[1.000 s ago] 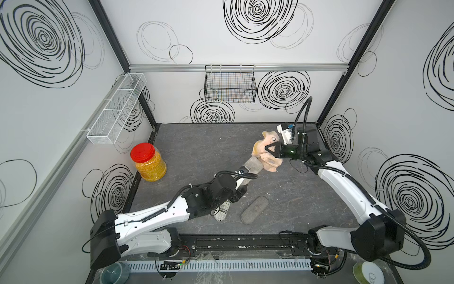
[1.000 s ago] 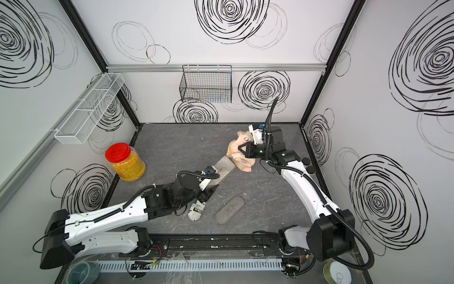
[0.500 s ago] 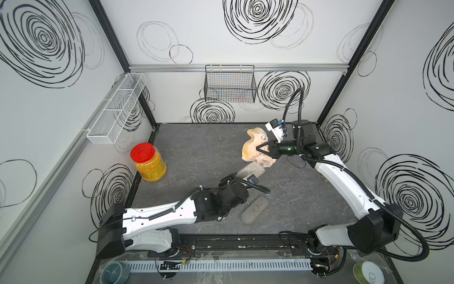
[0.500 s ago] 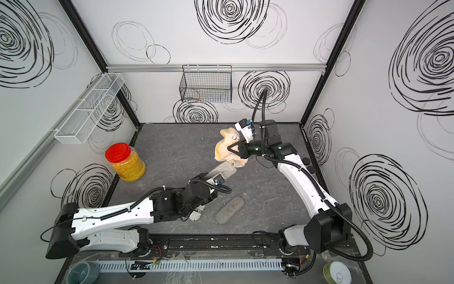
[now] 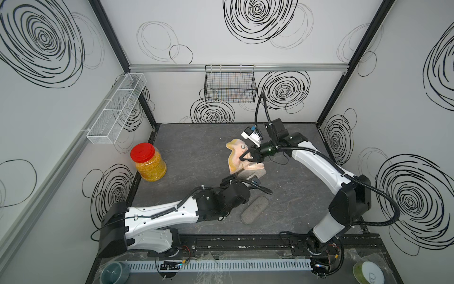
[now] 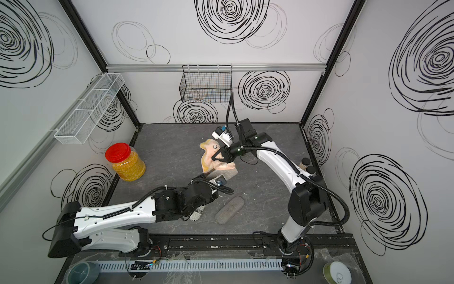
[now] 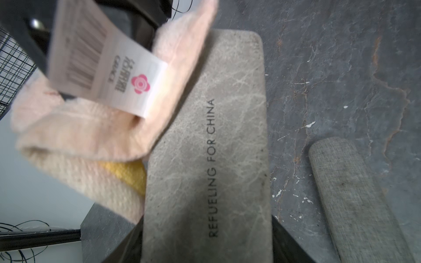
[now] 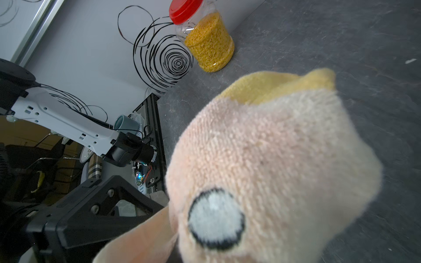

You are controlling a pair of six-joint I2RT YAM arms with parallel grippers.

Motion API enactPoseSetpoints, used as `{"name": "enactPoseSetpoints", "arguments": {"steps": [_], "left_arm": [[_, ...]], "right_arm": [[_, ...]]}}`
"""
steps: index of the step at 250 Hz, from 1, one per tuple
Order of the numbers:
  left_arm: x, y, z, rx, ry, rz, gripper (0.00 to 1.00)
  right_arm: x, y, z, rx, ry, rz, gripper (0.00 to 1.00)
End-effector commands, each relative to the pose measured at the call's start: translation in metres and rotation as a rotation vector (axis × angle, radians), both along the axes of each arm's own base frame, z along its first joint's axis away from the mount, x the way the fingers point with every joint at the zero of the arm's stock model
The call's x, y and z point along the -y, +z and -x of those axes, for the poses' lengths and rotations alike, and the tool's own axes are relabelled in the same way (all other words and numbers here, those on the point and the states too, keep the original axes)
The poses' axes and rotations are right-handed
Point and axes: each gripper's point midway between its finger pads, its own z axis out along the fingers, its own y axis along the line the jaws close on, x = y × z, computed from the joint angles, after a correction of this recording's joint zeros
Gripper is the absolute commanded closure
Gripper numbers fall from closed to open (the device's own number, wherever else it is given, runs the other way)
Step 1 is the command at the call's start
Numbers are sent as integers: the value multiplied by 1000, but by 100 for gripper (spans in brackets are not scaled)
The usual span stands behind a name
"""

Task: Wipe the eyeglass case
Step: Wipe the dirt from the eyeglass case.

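Right hand is clenched on a bunched pink-and-yellow cloth, pressing it against the far end of the case, likely mid-wipe. Left hand grips the case's near end, holding it tilted, apparently off the counter, so the printed face is offered to the cloth. A second case, woven, lies untouched nearby on the counter. The cloth's tag dangles over the fold
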Motion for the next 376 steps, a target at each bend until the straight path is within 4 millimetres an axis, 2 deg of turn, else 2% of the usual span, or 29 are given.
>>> {"name": "enactPoseSetpoints", "arguments": {"steps": [1, 32, 82, 99, 115, 145, 171, 200, 223, 258, 274, 301, 329, 355, 376], "left_arm": [[6, 30, -8, 54, 21, 89, 45], [2, 27, -10, 45, 34, 97, 45], [-4, 25, -12, 31, 49, 133, 45], [-4, 24, -13, 30, 50, 132, 45], [-2, 22, -14, 28, 48, 126, 45], [2, 23, -15, 27, 43, 130, 45], [4, 27, -15, 31, 43, 144, 45], [2, 25, -14, 29, 48, 148, 45], [3, 23, -13, 29, 47, 148, 45], [3, 22, -13, 32, 48, 148, 45], [3, 21, -12, 30, 47, 149, 45], [4, 20, -13, 30, 45, 155, 45], [9, 23, -13, 30, 38, 165, 45], [10, 26, -13, 37, 35, 175, 45], [10, 30, -13, 42, 33, 183, 45]], "right_arm": [[-3, 1, 17, -21, 68, 13, 93], [6, 1, 10, -13, 7, 33, 96], [47, 19, -9, 42, -150, -22, 96], [52, 23, -11, 45, -167, -25, 96], [48, 26, -7, 42, -139, -31, 96], [21, 27, 12, 46, -38, -51, 95], [6, 22, 19, 20, 16, -56, 95], [6, 16, 18, 2, 27, -60, 96], [20, 15, 1, 1, -46, -69, 96], [55, 15, -32, 17, -223, -46, 96], [61, 20, -38, 39, -261, -61, 97], [44, 31, -16, 39, -144, -105, 95], [15, 28, 7, 24, -20, -91, 94], [-5, 24, 18, -2, 47, -95, 94], [-13, 18, 21, -20, 70, -85, 94]]}}
